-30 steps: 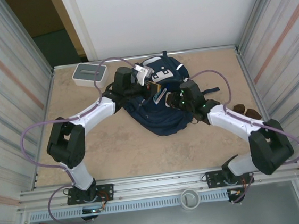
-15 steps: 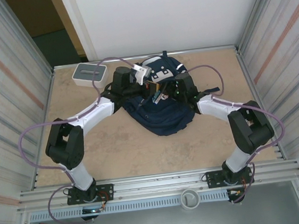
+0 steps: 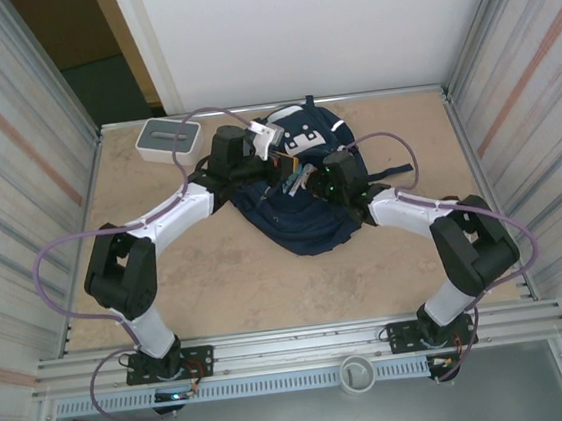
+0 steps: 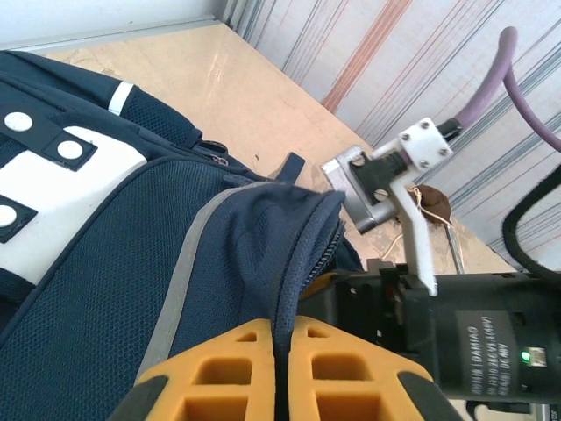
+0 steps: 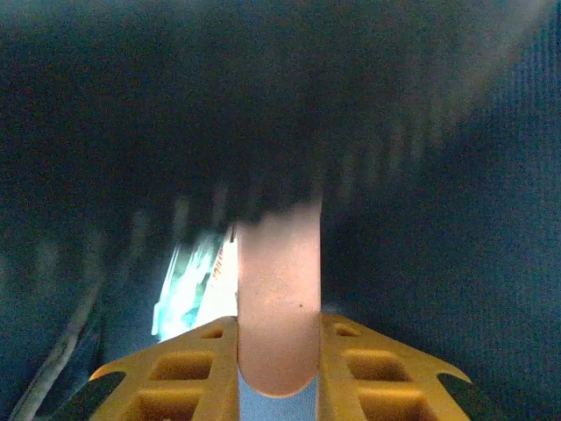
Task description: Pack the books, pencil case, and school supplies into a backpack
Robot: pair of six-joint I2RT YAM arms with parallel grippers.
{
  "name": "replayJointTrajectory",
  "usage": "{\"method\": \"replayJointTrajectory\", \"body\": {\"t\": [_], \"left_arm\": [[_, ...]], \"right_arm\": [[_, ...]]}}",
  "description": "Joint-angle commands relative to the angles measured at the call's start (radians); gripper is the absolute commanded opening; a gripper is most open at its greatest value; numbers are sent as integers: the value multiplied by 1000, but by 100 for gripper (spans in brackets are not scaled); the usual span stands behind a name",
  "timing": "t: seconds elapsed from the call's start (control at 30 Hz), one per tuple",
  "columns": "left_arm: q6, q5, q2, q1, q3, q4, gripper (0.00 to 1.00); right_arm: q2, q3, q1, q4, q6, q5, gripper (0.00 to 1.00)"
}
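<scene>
The backpack (image 3: 308, 230) lies on the worktop (image 3: 249, 284) towards its far side, navy with white patches. The left gripper (image 3: 278, 162) sits at the backpack's upper left and is clamped tight on the rim of the opening. In the left wrist view its yellow fingers (image 4: 237, 364) pinch the zippered edge with no gap, and the fabric (image 4: 114, 289) rises in a fold. The right gripper (image 3: 303, 180) reaches into the backpack's mouth from the right. In its own wrist view the gripper (image 5: 279, 326) is closed on a pink stick (image 5: 279, 281) that stands upright between the pads, with a shiny clear and white packet just left of it and dark lining (image 5: 456, 219) elsewhere. A white box (image 3: 166, 139) rests well left of the backpack.
</scene>
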Motion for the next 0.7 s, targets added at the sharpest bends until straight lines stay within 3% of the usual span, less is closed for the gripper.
{"method": "replayJointTrajectory", "body": {"t": [0.0, 0.2, 0.3, 0.43, 0.67], "left_arm": [[-2, 37, -50, 2, 6, 42, 0], [1, 30, -47, 2, 10, 24, 0], [-2, 32, -40, 2, 9, 26, 0], [-6, 35, -28, 2, 6, 30, 0], [-2, 24, 4, -5, -25, 37, 0]], "right_arm": [[86, 55, 3, 18, 9, 27, 19], [149, 108, -1, 121, 11, -56, 21], [124, 87, -3, 128, 0, -72, 31], [46, 29, -5, 77, -30, -53, 48], [-199, -114, -11, -84, -129, -1, 55]]}}
